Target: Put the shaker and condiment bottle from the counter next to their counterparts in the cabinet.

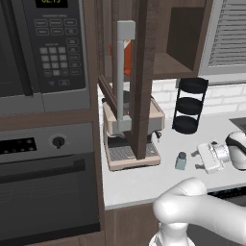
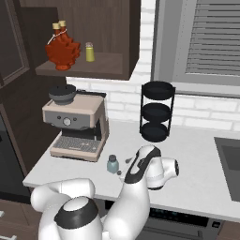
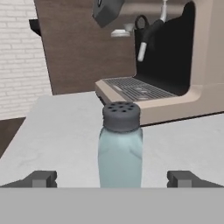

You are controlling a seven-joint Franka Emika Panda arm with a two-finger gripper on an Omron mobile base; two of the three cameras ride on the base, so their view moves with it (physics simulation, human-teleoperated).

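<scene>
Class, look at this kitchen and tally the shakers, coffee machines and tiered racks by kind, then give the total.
Shakers: 2, the blue-green shaker on the counter and the yellow-green shaker in the cabinet
Coffee machine: 1
Black tiered rack: 1
Total: 4

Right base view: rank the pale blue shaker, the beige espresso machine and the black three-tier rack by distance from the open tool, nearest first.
1. Pale blue shaker, on the white counter just ahead of the tool.
2. Beige espresso machine, behind the shaker, under the cabinet.
3. Black three-tier rack, back by the brick wall.
</scene>
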